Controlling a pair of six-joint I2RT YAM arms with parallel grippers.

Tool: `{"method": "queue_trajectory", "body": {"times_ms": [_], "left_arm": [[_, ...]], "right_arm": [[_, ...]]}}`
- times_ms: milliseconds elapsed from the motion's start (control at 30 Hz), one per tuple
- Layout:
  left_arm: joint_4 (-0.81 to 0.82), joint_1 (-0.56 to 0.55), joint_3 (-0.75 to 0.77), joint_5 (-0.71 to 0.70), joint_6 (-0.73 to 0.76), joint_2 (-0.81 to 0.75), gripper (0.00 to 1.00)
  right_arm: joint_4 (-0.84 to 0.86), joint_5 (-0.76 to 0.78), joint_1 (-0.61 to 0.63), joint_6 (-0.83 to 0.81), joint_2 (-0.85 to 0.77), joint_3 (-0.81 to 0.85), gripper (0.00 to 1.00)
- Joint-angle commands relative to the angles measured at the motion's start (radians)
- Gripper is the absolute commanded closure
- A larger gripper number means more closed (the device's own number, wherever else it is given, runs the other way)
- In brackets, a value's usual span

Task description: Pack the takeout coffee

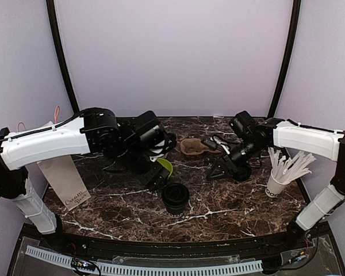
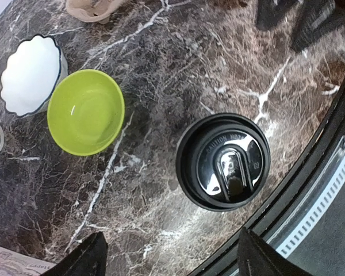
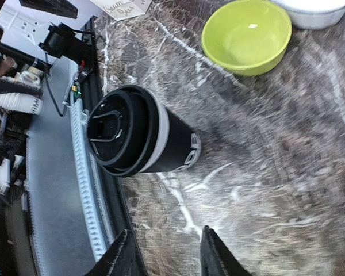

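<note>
The takeout coffee is a small black cup with a black lid, standing upright near the table's front middle. In the left wrist view its lid shows from above. In the right wrist view its side shows, with white lettering low down. My left gripper is open and empty, just left of and behind the cup, with the cup ahead of its fingertips. My right gripper is open and empty, to the right of the cup and apart from it; its fingertips show dark at the bottom edge.
A green bowl and a white scalloped bowl sit behind the coffee. A brown cup carrier lies at the back. A white cup of sticks stands at the right. A paper bag stands at the left.
</note>
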Motion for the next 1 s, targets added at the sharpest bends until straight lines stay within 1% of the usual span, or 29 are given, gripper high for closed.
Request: {"method": "queue_trajectory", "body": {"times_ms": [0, 33, 67, 100, 133, 167, 200, 300, 433, 767, 967], "left_arm": [[0.303, 0.048, -0.21, 0.071, -0.279, -0.134, 0.24], [0.404, 0.058, -0.248, 0.089, -0.32, -0.159, 0.26], [0.445, 0.067, -0.323, 0.126, -0.344, -0.203, 0.29], [0.515, 0.088, -0.356, 0.14, -0.396, -0.222, 0.33], [0.545, 0.099, -0.421, 0.182, -0.416, -0.253, 0.39], [0.601, 0.121, -0.474, 0.206, -0.447, -0.263, 0.42], [0.624, 0.137, -0.492, 0.242, -0.459, -0.276, 0.45], [0.693, 0.153, -0.537, 0.297, -0.479, -0.273, 0.47], [0.701, 0.158, -0.538, 0.338, -0.477, -0.236, 0.51], [0.706, 0.172, -0.569, 0.348, -0.5, -0.211, 0.64], [0.681, 0.176, -0.584, 0.35, -0.513, -0.216, 0.66]], "right_arm": [[0.051, -0.16, 0.021, 0.065, 0.041, -0.02, 0.66], [0.05, -0.183, 0.025, 0.069, 0.055, -0.016, 0.67], [0.052, -0.193, 0.031, 0.073, 0.068, -0.012, 0.68], [0.054, -0.2, 0.036, 0.077, 0.08, -0.007, 0.69], [0.056, -0.201, 0.042, 0.08, 0.094, -0.001, 0.7], [0.058, -0.203, 0.047, 0.084, 0.103, 0.006, 0.7], [0.059, -0.2, 0.051, 0.087, 0.113, 0.011, 0.7], [0.047, -0.197, 0.067, 0.087, 0.155, 0.036, 0.69], [0.025, -0.209, 0.087, 0.078, 0.208, 0.072, 0.68], [-0.003, -0.233, 0.115, 0.064, 0.275, 0.123, 0.71], [-0.008, -0.234, 0.12, 0.063, 0.29, 0.133, 0.7]]}}
